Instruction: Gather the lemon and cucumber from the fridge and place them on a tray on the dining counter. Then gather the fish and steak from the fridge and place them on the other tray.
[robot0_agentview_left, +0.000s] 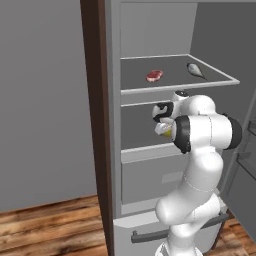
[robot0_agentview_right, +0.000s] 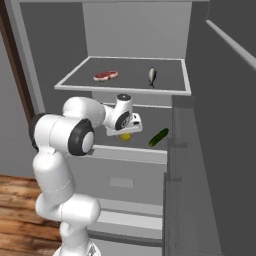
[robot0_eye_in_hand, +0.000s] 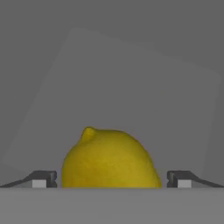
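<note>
The fridge (robot0_agentview_left: 113, 115) stands open. On its middle shelf lies the yellow lemon (robot0_eye_in_hand: 109, 159), also seen as a yellow patch under the hand (robot0_agentview_right: 126, 136) (robot0_agentview_left: 163, 131). My gripper (robot0_eye_in_hand: 111, 178) is open and reaches down over the lemon, with one fingertip (robot0_eye_in_hand: 43, 178) on each side and gaps to the fruit. To the right of the lemon on the same shelf lies the dark green cucumber (robot0_agentview_right: 158, 137). On the shelf above are the red-pink steak (robot0_agentview_right: 106, 76) (robot0_agentview_left: 154, 75) and, to its right, the grey fish (robot0_agentview_right: 152, 75) (robot0_agentview_left: 196, 70).
The open fridge door (robot0_agentview_right: 200, 150) with its shelves stands close on the right. A drawer front (robot0_agentview_left: 150, 180) sits below the middle shelf. A dark brown panel (robot0_agentview_left: 95, 100) borders the fridge on the left, over a wooden floor (robot0_agentview_left: 45, 230).
</note>
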